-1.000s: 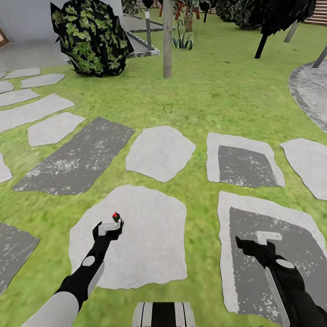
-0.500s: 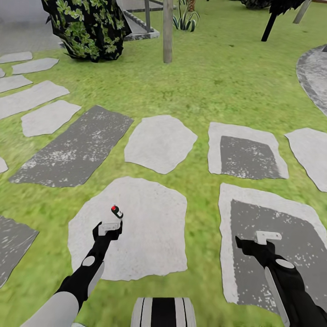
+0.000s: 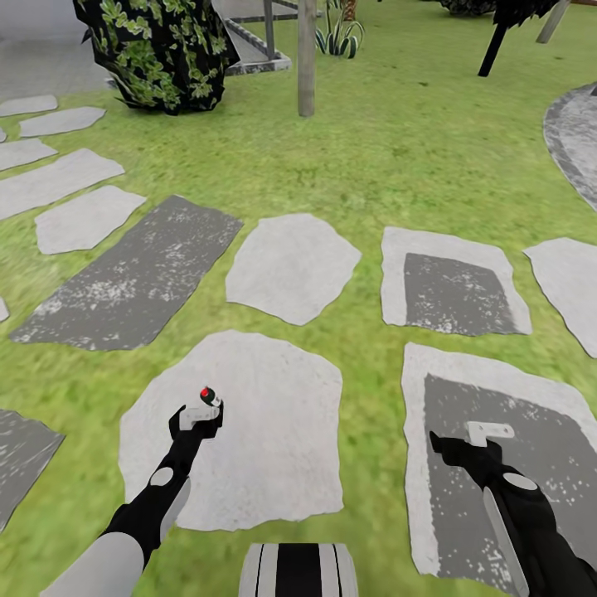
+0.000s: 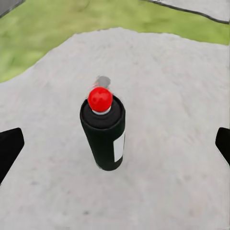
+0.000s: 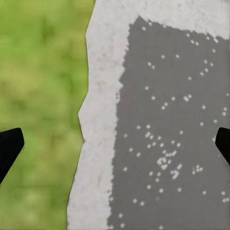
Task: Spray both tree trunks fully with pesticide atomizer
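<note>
I am at the pick-up step on the lawn (image 3: 398, 166), one pale tree trunk (image 3: 306, 58) well ahead. The sprayer (image 4: 102, 132) stands upright on a pale stepping stone (image 3: 274, 431), between and just ahead of my left claw (image 3: 197, 419), whose fingers are spread wide and empty. Next I judge I must ease forward and close. My right claw (image 3: 477, 439) hangs open over another stone, holding nothing.

Two black fingertips (image 5: 10, 143) of the right gripper (image 5: 115, 148) stand wide apart above a pale grey stepping stone (image 5: 98, 143) with a dark grey, white-flecked centre patch (image 5: 167, 124), its ragged edge bordering blurred green lawn grass (image 5: 40, 72).
</note>
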### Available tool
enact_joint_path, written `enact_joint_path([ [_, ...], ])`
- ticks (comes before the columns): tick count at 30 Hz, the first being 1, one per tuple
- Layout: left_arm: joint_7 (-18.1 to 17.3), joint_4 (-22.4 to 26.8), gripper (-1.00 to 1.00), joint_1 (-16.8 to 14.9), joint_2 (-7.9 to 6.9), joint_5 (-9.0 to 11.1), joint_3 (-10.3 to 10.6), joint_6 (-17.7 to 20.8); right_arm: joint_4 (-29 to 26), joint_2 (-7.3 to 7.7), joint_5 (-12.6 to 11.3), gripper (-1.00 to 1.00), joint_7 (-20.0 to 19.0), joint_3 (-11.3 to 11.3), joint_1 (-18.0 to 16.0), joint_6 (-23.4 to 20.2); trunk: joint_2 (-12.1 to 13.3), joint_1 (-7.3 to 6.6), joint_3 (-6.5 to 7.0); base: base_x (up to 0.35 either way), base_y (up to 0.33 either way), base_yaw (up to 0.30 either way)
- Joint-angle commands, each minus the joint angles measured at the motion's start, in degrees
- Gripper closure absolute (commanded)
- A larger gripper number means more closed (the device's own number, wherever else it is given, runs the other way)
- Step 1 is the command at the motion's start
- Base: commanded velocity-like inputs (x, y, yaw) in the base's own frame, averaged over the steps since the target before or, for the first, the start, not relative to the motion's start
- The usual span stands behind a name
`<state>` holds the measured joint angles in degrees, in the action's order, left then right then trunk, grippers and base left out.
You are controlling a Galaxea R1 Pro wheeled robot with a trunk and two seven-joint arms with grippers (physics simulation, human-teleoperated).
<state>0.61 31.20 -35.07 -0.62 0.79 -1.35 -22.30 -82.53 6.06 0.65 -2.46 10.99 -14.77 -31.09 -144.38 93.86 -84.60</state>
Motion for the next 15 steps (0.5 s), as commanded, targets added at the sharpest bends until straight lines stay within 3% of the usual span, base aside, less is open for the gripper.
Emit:
enact_joint_path([
  [1,0.0,0.0,-1.0,0.0,0.0,0.0,0.01,-0.01,0.0,0.0,0.01,-1.0,0.0,0.0,0.0,0.0,0.0,0.0,0.0,0.162,0.0,0.0],
  [11,0.0,0.0,-1.0,0.0,0.0,0.0,-0.03,0.02,0.0,0.0,0.01,-1.0,0.0,0.08,0.0,-0.01,0.0,0.0,0.0,0.043,0.0,0.0],
  [15,0.0,0.07,-1.0,0.0,0.0,0.0,-0.04,-0.06,0.0,0.0,0.04,-1.0,0.0,0.09,0.0,0.02,0.0,0.0,0.0,0.202,0.02,0.0],
])
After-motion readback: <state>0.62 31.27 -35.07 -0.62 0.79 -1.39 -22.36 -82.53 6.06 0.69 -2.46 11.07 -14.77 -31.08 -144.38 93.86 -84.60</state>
